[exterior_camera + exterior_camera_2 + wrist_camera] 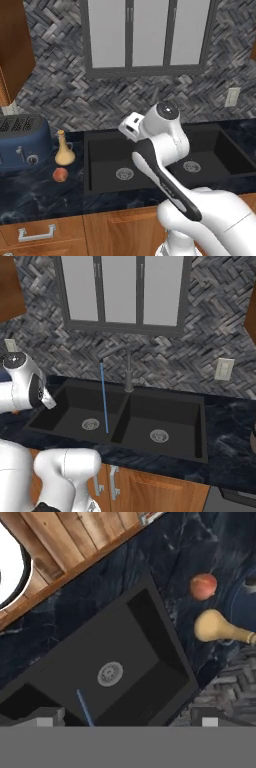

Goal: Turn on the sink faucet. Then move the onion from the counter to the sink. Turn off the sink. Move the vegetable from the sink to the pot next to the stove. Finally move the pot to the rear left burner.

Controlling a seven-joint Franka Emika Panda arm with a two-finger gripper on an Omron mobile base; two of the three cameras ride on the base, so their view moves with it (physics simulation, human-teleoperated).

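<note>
The sink faucet (129, 375) stands behind the black double sink (165, 406), its spout swung left. A thin blue water stream (104, 401) falls from it into the left basin. The onion (60, 174) lies on the dark marbled counter (30, 192) left of the sink, and it also shows as the onion (203, 586) in the hand view. My gripper (127, 718) hangs open above the left basin with nothing between its fingertips (45, 716), well apart from the onion. The pot's edge shows at the right rim of the right base view, and the stove is out of view.
A tan narrow-necked vase (64, 151) stands just behind the onion, close to a blue toaster (22, 140). Wooden drawers run below the counter's front edge. A wall outlet (223, 369) sits behind the right basin.
</note>
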